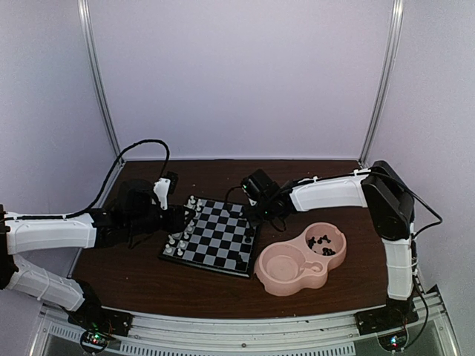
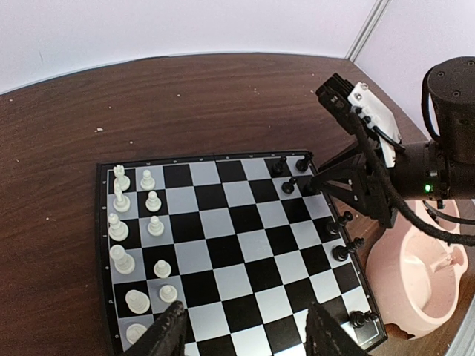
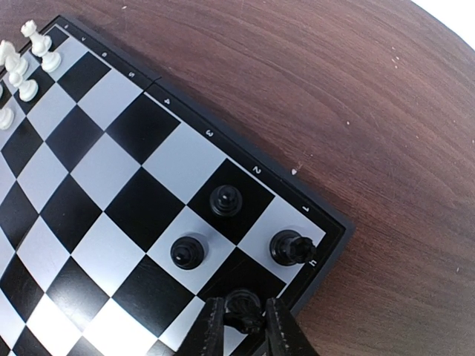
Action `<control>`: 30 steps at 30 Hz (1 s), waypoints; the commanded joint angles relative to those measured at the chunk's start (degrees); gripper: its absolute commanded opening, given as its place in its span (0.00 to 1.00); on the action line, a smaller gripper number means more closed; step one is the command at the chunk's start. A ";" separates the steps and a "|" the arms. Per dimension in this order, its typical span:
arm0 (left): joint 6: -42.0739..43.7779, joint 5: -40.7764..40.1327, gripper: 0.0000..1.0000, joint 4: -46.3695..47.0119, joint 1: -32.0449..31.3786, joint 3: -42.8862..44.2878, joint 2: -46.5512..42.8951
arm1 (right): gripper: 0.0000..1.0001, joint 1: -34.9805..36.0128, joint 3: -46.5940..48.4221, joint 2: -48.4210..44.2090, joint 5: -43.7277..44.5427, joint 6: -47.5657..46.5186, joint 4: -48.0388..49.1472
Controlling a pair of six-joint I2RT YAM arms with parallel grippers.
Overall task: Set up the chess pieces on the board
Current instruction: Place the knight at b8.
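The board (image 1: 220, 239) lies at the table's middle. White chess pieces (image 2: 119, 222) fill its two left columns in the left wrist view, and several black chess pieces (image 2: 343, 251) stand along its right side. My right gripper (image 3: 243, 317) is at the board's far right corner, shut on a black piece (image 3: 245, 310) that stands on an edge square. Beside it stand two black pawns (image 3: 225, 200) and a black corner piece (image 3: 291, 247). My left gripper (image 2: 246, 317) hovers open over the board's near-left part with nothing between its fingers (image 2: 172, 326).
A pink double-bowl dish (image 1: 286, 273) sits right of the board, with several black pieces (image 1: 320, 243) in its far bowl. The right arm (image 1: 326, 194) reaches over the table from the right. Bare brown table (image 3: 371, 111) lies beyond the board's corner.
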 commanded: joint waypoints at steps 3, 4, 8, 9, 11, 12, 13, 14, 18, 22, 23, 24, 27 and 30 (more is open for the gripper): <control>0.26 0.45 0.55 1.73 0.03 1.49 -0.30 | 0.27 -0.17 0.17 -0.85 -0.12 -0.08 -0.44; 0.24 0.47 0.55 1.76 0.03 1.48 -0.30 | 0.28 -0.16 0.13 -0.93 -0.09 -0.08 -0.38; 0.17 0.52 0.55 1.73 0.03 1.48 -0.38 | 0.30 -0.18 -0.06 -1.26 0.01 -0.08 -0.26; 0.18 0.54 0.55 1.75 0.05 1.48 -0.39 | 0.31 -0.17 -0.13 -1.36 0.03 -0.08 -0.30; 0.14 0.62 0.55 1.78 0.03 1.48 -0.39 | 0.31 -0.17 -0.35 -1.75 -0.06 -0.15 -0.18; 0.19 0.61 0.55 1.73 0.05 1.48 -0.39 | 0.31 -0.17 -0.41 -2.01 -0.11 -0.16 -0.14; 0.16 0.61 0.55 1.73 0.03 1.45 -0.34 | 0.31 -0.17 -0.62 -2.41 -0.01 -0.23 -0.09; 0.15 0.59 0.55 1.72 0.05 1.48 -0.38 | 0.32 -0.22 -0.91 -2.82 0.06 -0.24 0.07; 0.24 0.68 0.55 1.78 0.03 1.48 -0.61 | 0.36 -0.11 -2.28 -4.72 0.28 -0.40 0.96; 0.24 0.69 0.55 1.95 0.03 1.22 -0.96 | 0.37 0.12 -3.91 -7.26 0.60 -0.83 1.83; 0.24 0.61 0.55 1.94 0.04 1.21 -1.08 | 0.37 0.28 -4.34 -7.96 0.68 -0.93 1.87; 0.24 0.60 0.55 1.94 0.03 1.14 -1.17 | 0.37 0.66 -4.75 -8.76 0.84 -1.14 1.95; 0.25 0.44 0.55 2.01 0.03 0.95 -1.43 | 0.37 2.22 -5.95 -11.59 1.93 -2.41 2.15; 0.33 0.39 0.55 2.12 0.03 0.95 -1.31 | 0.36 5.05 -6.73 -14.60 4.01 -4.31 1.55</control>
